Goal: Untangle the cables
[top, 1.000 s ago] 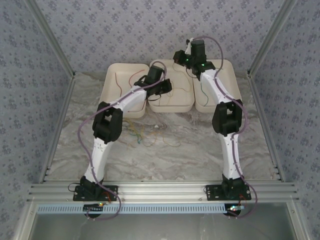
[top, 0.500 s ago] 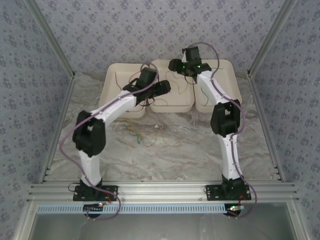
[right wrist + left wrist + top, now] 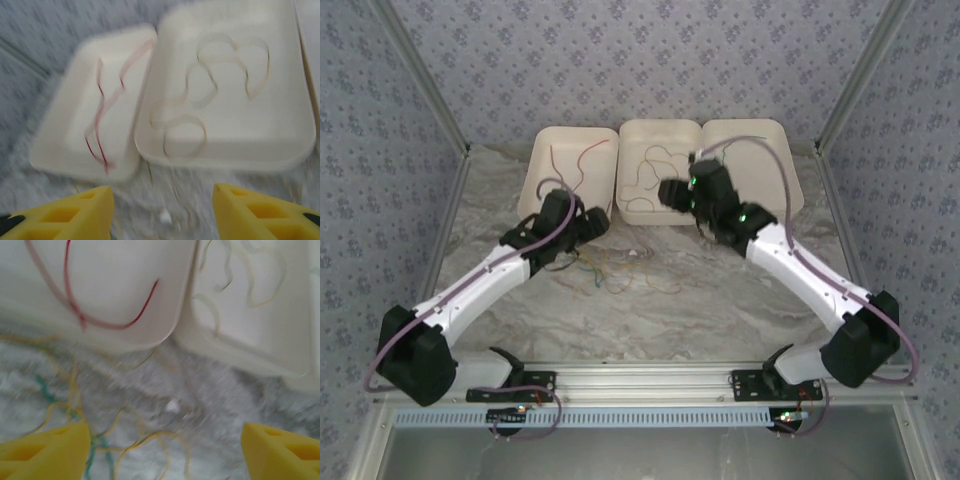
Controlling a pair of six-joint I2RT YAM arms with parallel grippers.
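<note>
Left gripper [image 3: 165, 440]: we see the yellow fingers [image 3: 50, 447] spread wide and released, nothing between them, by the tangle.
Right gripper [image 3: 162, 200]: jaws apart, empty, facing the trays.
Tangled cables [image 3: 610, 270]: yellow and green, on the marble table [image 3: 700, 300] just before the trays.
Cables in trays: red cables [image 3: 575, 165] in the left tray [image 3: 535, 175]; pale yellow cables [image 3: 655, 170] in the middle tray [image 3: 692, 140].

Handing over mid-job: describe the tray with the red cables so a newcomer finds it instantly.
At the far edge of the marbled table, three white trays stand in a row. Take the leftmost tray, seen from the arms' bases. It holds red cables, whereas the middle tray beside it holds pale yellowish loops.
</note>
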